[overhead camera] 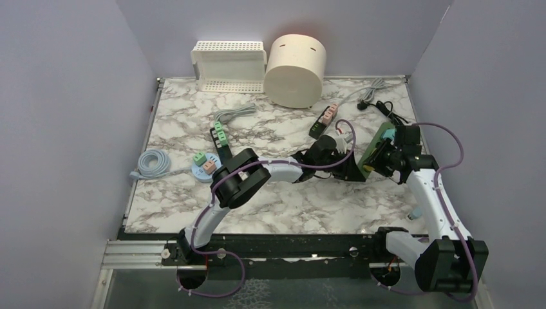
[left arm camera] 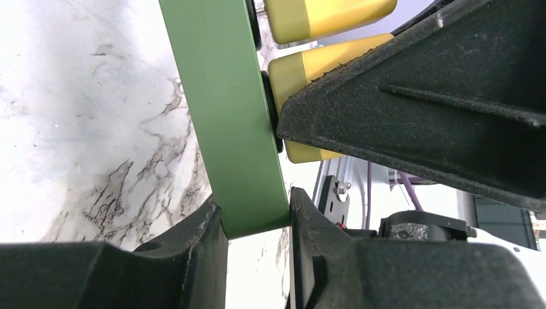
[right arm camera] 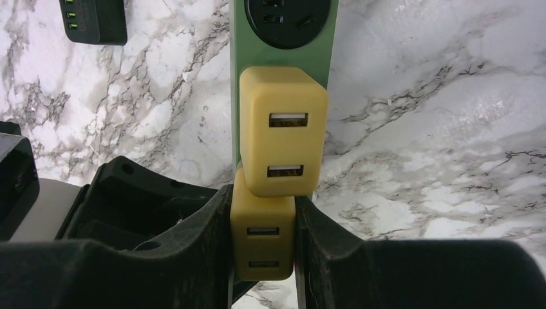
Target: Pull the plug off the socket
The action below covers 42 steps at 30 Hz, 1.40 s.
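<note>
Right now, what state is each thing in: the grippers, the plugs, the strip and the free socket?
strip: held up, tilted.
lower plug: seated in strip, gripped.
upper plug: seated in strip, ungripped.
top socket: empty.
left gripper: shut on strip end.
right gripper: shut on lower plug.

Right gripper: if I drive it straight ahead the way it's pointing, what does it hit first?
Likely the green power strip just beyond the lower yellow USB charger that the right gripper is clamping. Depth is unclear, though.
</note>
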Each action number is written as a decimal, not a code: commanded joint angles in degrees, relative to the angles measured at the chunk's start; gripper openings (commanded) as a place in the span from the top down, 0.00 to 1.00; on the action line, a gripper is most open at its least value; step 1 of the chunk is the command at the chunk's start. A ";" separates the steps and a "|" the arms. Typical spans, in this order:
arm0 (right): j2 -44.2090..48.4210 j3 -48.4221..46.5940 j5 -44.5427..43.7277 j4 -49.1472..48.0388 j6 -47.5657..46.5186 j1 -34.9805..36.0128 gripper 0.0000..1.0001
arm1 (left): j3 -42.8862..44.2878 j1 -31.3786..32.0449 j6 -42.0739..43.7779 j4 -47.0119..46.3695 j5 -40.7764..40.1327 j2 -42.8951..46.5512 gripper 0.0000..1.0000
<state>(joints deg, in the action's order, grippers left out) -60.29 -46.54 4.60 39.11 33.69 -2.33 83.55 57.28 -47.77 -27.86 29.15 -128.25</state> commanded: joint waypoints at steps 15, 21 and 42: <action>2.86 -8.15 20.77 -5.69 -3.32 1.01 0.99 | 0.47 -2.43 -4.77 -4.21 0.51 -2.34 1.00; 8.91 0.92 33.69 -16.37 -5.77 1.01 0.99 | 1.94 -3.78 -5.30 -4.05 2.67 -2.57 1.00; 15.24 1.05 10.04 -6.08 -15.89 1.01 0.99 | 6.47 -8.83 -0.57 -5.28 14.94 -2.13 1.00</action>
<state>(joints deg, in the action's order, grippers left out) -47.07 -40.86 15.81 28.99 20.18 -1.89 87.44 51.51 -50.30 -29.08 46.00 -129.40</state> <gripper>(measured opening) 0.360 0.356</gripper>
